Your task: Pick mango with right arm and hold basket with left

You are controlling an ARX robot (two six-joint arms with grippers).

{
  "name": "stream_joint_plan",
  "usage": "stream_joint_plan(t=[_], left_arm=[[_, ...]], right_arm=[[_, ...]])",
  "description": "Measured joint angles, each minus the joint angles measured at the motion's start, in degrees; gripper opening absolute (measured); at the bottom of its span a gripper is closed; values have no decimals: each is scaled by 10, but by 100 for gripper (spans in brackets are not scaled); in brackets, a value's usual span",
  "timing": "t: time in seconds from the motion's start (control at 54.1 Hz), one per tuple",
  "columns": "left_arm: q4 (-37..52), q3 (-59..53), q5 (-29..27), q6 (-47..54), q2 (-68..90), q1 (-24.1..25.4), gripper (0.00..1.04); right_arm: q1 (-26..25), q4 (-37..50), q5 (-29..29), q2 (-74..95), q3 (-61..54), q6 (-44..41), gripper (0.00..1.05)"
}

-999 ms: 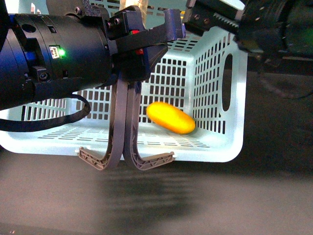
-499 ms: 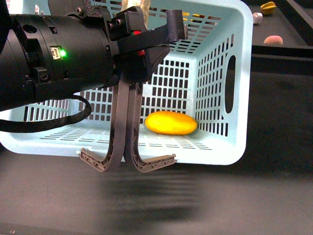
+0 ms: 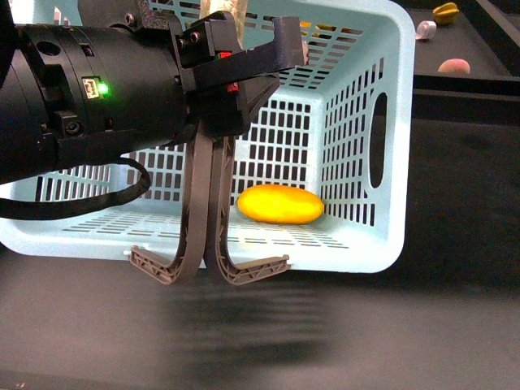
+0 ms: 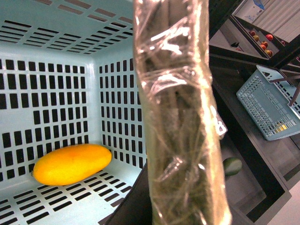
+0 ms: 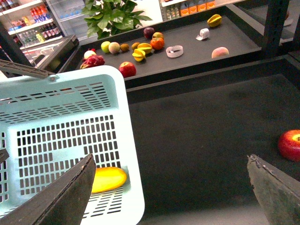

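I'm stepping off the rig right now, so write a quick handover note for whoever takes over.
The left gripper looks clamped on the handles of the basket.
The right gripper is open and empty, outside the basket, over the table.
The mango lies inside the basket against a slotted wall.
Done: mango in the basket, basket held.
Left: probably only to hold the basket steady. The apple on the table is not part of the job.
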Motion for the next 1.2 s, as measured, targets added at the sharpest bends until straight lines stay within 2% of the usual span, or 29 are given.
stream_joint_plan(t=[0.037, 0.092, 0.129, 0.222, 0.555, 0.666, 0.74, 0.832, 0.962, 1.054, 1.202], left_arm=[[0, 0, 0, 0, 0, 0, 8], [0, 0, 1, 1, 0, 0, 8], [0, 0, 1, 0, 0, 0, 8], [0, 0, 1, 0, 0, 0, 8], [0, 0, 1, 0, 0, 0, 8], [0, 0, 0, 0, 0, 0, 8], [0, 0, 0, 0, 0, 0, 8], [0, 0, 0, 0, 0, 0, 8], [0, 0, 0, 0, 0, 0, 8], [0, 0, 1, 0, 0, 0, 8], [0, 0, 1, 0, 0, 0, 8]], right_arm=[[-17, 72, -40, -13, -28, -43, 85], [-37, 104, -65, -33, -46, -95, 76], [-58, 103, -88, -53, -52, -137, 67], [-88, 86, -116, -82, -59, -167, 53], [-167, 48, -192, -155, -89, -191, 2], [-186, 31, -210, -174, -90, -193, 2], [-229, 13, -270, -190, -90, -194, 2], [-261, 1, -279, -206, -90, -193, 2], [-264, -16, -285, -222, -90, -194, 2], [-265, -103, -285, -289, -90, -194, 2], [-265, -113, -285, -315, -90, -194, 2]])
